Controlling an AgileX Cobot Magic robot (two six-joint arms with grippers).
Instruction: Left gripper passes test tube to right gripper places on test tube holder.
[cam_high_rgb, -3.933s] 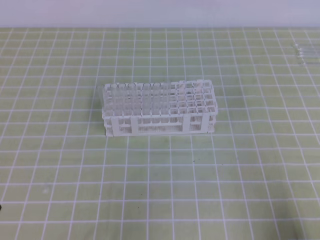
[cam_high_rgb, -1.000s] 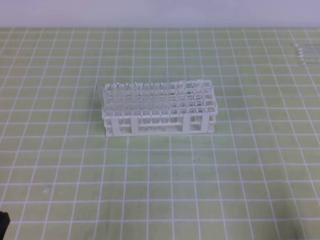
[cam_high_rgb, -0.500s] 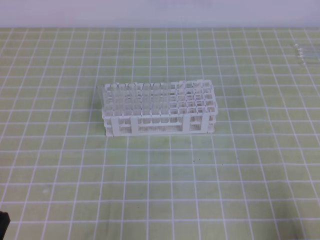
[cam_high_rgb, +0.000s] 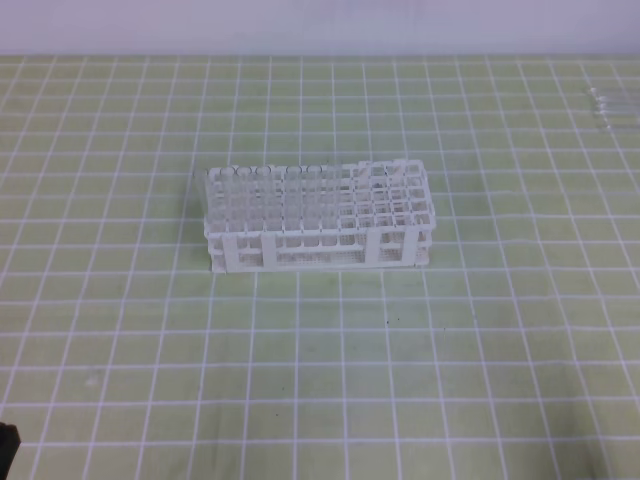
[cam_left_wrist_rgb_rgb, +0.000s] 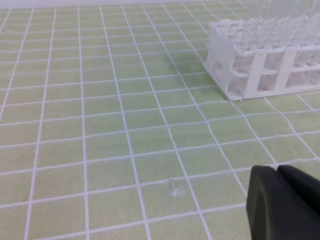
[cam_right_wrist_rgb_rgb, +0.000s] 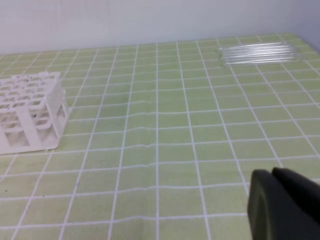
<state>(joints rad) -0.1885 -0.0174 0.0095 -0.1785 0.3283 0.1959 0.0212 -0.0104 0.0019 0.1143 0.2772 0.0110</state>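
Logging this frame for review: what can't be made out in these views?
- Left gripper: left wrist view, cut off by the frame's corner; open or shut unclear.
- Right gripper: right wrist view, likewise cut off.
- Loose test tubes: overlapping clear glass, count unclear; cut by the edge in the high view.
- Test tube holder: which holes hold tubes is too small and blurred to tell.
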